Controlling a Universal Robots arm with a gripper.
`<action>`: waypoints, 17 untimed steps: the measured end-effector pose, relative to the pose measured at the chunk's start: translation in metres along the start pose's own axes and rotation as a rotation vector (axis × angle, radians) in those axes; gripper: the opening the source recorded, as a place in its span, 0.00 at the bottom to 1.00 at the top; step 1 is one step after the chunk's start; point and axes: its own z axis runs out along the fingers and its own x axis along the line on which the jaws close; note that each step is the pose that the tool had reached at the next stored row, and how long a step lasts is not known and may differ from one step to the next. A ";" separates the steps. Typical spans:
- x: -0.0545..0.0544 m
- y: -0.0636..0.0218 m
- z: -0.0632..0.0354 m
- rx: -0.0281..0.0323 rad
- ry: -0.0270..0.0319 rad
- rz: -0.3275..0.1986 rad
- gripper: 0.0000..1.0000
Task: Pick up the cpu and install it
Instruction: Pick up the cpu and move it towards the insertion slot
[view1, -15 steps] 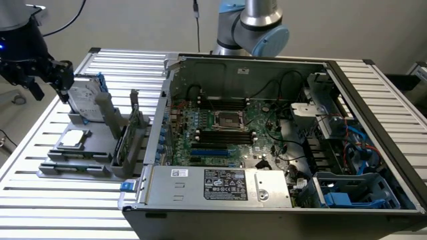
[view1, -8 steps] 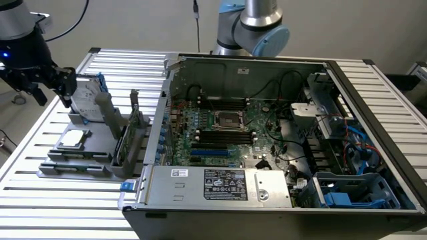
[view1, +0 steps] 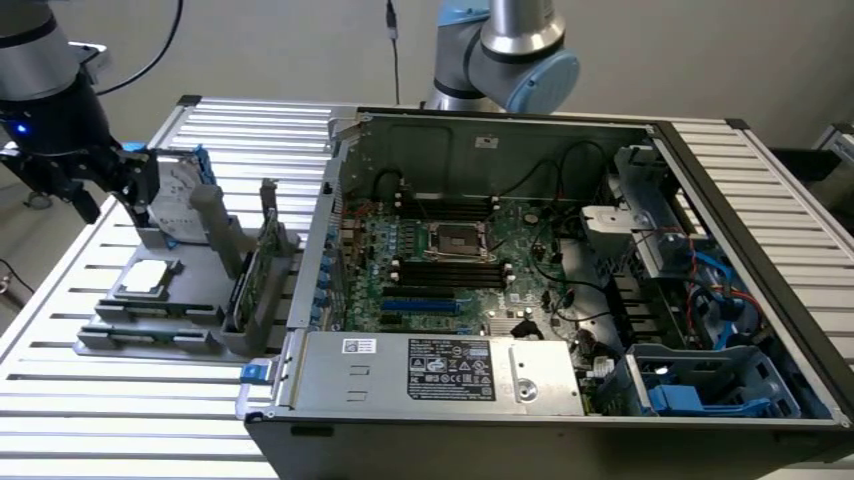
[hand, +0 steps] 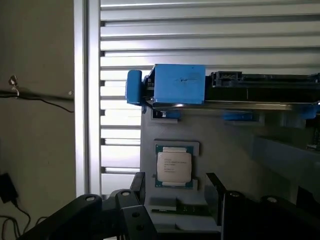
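The cpu (view1: 147, 278), a small square chip with a pale metal lid, lies flat in a pocket of the grey fixture (view1: 187, 330) at the exterior view's left. In the wrist view the cpu (hand: 174, 166) sits just beyond the two dark fingers (hand: 137, 186). My gripper (view1: 114, 205) hangs above the back of the fixture, apart from the chip. In the wrist view the gripper (hand: 176, 192) is open with nothing between its fingers. The motherboard's socket (view1: 454, 238) lies inside the open computer case (view1: 747, 210).
A silver hard drive with blue brackets (view1: 176, 195) stands on edge at the fixture's back, close to my gripper; the same hard drive (hand: 225, 85) appears past the chip. Upright cards (view1: 260, 270) stand between fixture and case. All rests on a slatted metal table (view1: 120, 400).
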 end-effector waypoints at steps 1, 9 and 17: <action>0.000 -0.0007 0.0019 0.0001 0.0001 0.000 0.60; -0.002 -0.0055 0.0162 0.0000 0.0001 0.000 0.60; -0.003 -0.0094 0.0304 0.0001 0.0001 0.000 0.60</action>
